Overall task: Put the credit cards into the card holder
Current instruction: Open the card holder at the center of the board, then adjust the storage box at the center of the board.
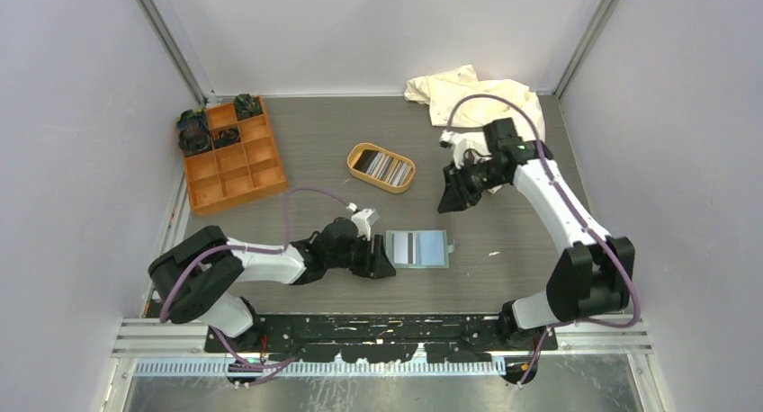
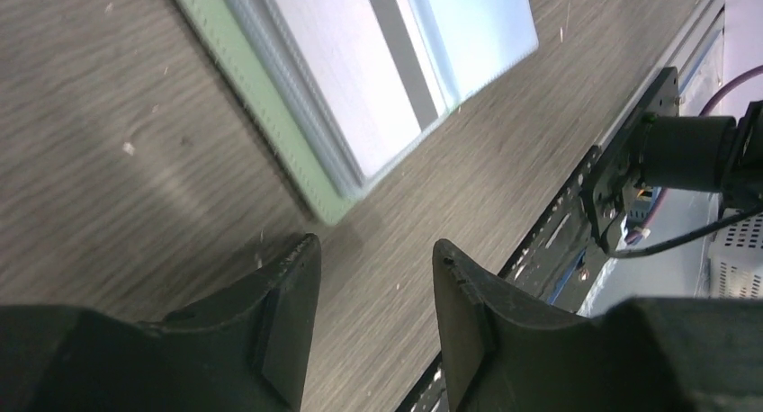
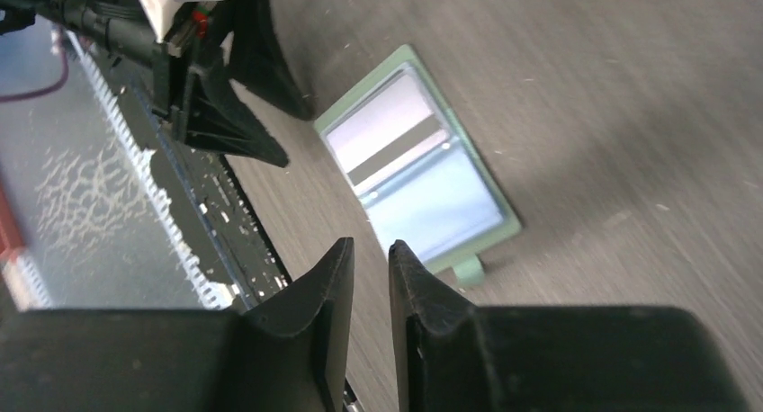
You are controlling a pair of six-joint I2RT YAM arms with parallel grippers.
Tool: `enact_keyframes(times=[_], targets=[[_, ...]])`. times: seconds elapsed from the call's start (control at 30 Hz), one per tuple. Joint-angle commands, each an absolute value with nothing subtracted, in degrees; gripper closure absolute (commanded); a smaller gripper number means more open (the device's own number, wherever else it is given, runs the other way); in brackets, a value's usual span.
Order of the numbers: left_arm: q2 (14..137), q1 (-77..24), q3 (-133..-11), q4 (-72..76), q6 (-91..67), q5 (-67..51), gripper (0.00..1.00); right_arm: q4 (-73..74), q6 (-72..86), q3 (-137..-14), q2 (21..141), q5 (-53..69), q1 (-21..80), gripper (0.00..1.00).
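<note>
The sage-green card holder (image 1: 417,266) lies open and flat on the table in front of the arms. Across it lie a grey-white credit card with a dark stripe (image 1: 404,247) and a light blue one (image 1: 433,247). My left gripper (image 1: 384,255) is low at the holder's left edge, open, with nothing between its fingers. In the left wrist view the holder's corner (image 2: 277,115) sits just beyond that gripper (image 2: 376,246). My right gripper (image 1: 450,201) hangs above the table behind the holder, its jaws a narrow gap apart and empty (image 3: 371,246). The holder (image 3: 504,225) shows below it.
An oval tan tray (image 1: 402,183) behind the holder carries several more cards (image 1: 389,168). An orange compartment box (image 1: 231,156) stands at the back left. A cream cloth (image 1: 468,93) is bunched at the back right. The metal rail (image 1: 378,326) runs along the near edge.
</note>
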State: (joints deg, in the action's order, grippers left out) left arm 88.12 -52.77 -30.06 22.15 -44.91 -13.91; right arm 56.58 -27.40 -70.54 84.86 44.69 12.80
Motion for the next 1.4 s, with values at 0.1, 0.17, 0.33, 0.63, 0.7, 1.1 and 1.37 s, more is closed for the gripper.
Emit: enact_keyframes(times=[0.1, 0.17, 0.33, 0.63, 0.7, 1.1, 1.37], targets=[[69.64, -52.9, -23.84, 22.1, -38.68, -6.04, 0.49, 44.95, -22.68, -66.25, 67.47, 44.89, 2.31, 0.6], [62.96, -52.74, -23.24, 17.32, -35.41, -2.25, 0.45, 45.3, -21.96, -68.03, 66.29, 43.87, 0.83, 0.49], [48.35, -51.97, -22.28, 7.53, -32.27, 8.76, 0.03, 51.09, -18.74, -75.41, 75.02, 44.73, -0.94, 0.01], [35.29, -48.78, -29.61, -9.35, -30.28, 10.23, 0.0, 43.8, -15.99, -82.08, 81.47, 41.42, -0.97, 0.01], [35.51, -48.42, -33.33, -13.1, -27.67, 9.71, 0.0, 38.62, -15.2, -82.06, 81.29, 41.04, -0.97, 0.01], [48.45, -44.95, -53.56, -28.68, -13.08, 5.75, 0.01, 44.43, -12.66, -96.26, 99.69, 42.16, 12.66, 0.01], [57.21, -40.02, -57.66, -36.5, -6.41, 6.25, 0.1, 46.61, -9.68, -102.16, 110.05, 34.7, 24.02, 0.0]])
